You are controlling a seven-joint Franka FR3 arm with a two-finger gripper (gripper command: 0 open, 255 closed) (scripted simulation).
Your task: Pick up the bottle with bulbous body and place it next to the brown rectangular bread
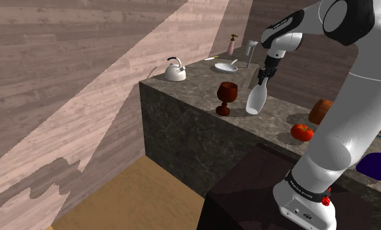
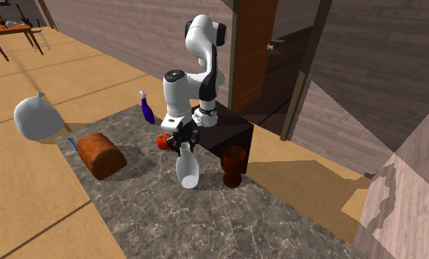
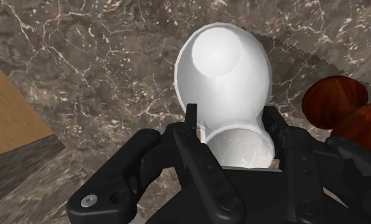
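White, smooth and bulbous-bodied, the bottle [image 3: 225, 83] is near the veined stone table's [image 2: 205, 221] stand-side edge, its narrow neck pinched between black fingers [image 3: 191, 122]. A glossy dark-red goblet [image 2: 234, 165] stands just beside it, and the brown rectangular bread [image 2: 101, 154] lies apart.

text: none legible | arm [image 1: 339, 131]: faint white lettering on its dark joints; too small to read

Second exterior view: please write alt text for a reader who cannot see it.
A black gripper clasps a white bulbous bottle by its neck over a dark marble counter. A brown bread loaf lies to the bottle's left in this view, and a dark red goblet stands close on its right.
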